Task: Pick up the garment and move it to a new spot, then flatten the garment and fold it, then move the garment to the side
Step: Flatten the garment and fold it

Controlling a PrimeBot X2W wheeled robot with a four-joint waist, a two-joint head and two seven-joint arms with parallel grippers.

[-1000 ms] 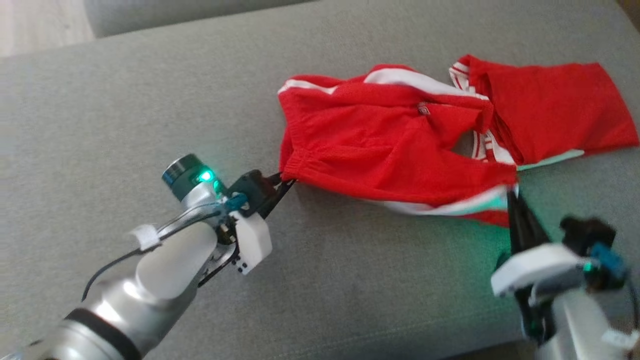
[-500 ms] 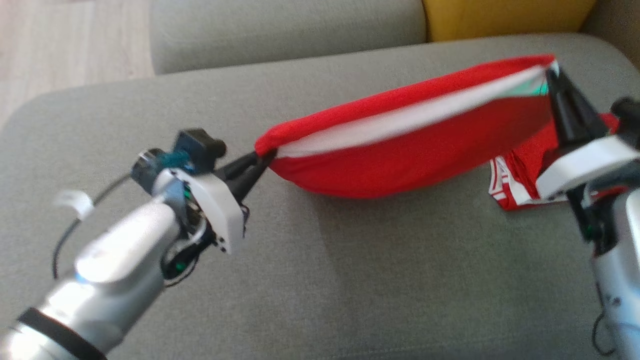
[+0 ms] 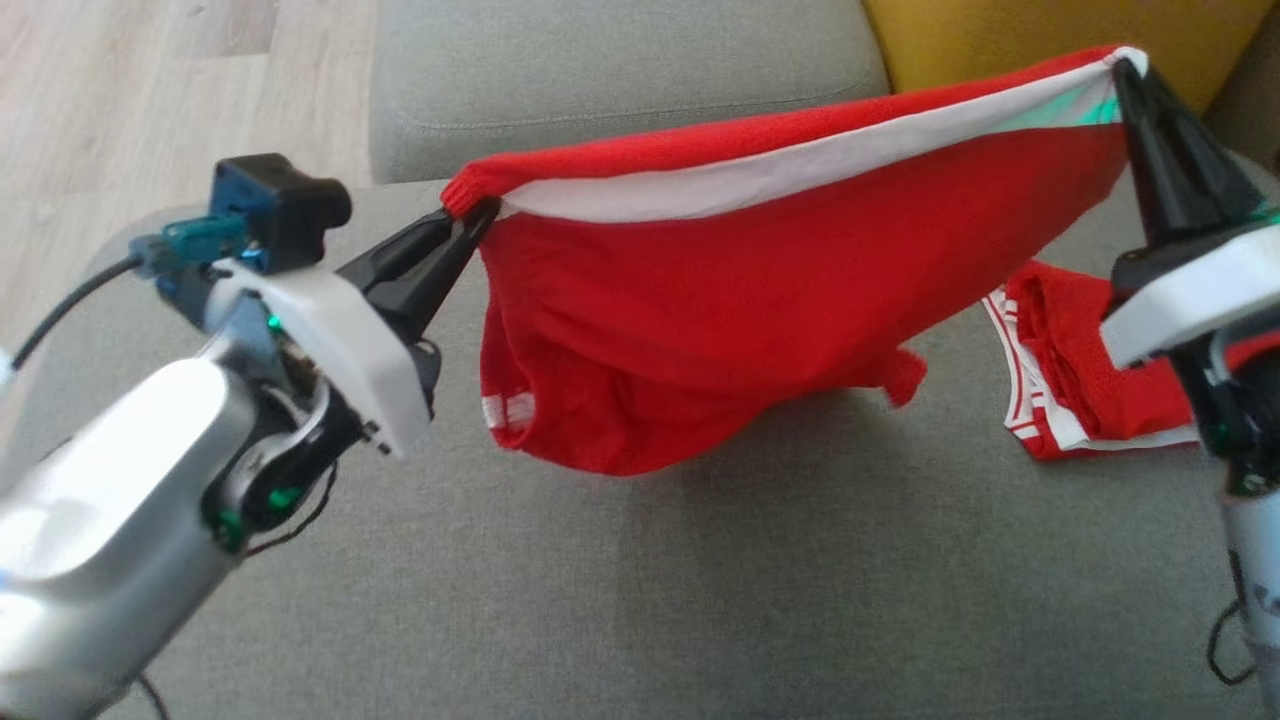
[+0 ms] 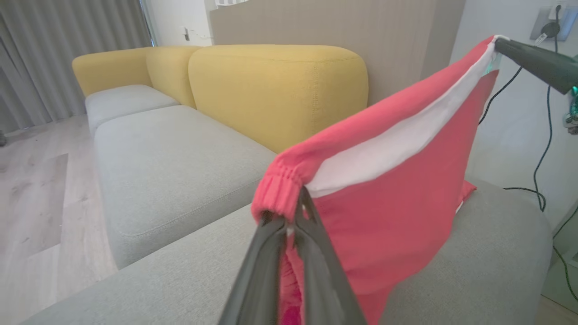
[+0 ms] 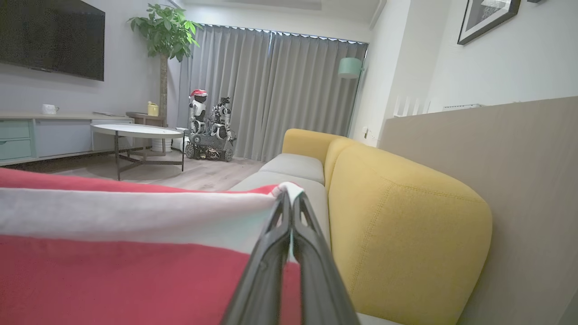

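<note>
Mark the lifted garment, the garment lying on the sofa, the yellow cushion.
lifted garment (image 3: 760, 300), head view, hanging red panel
lying garment (image 3: 1070, 380), head view, red middle
yellow cushion (image 4: 271, 90), left wrist view, front face

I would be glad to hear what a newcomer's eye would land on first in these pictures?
First, the red garment with its white band, stretched in the air between the left gripper and the right gripper, each shut on an upper corner, hanging over the grey sofa seat. Next, a second red piece lying folded on the seat at the right, and the yellow backrest behind.
</note>
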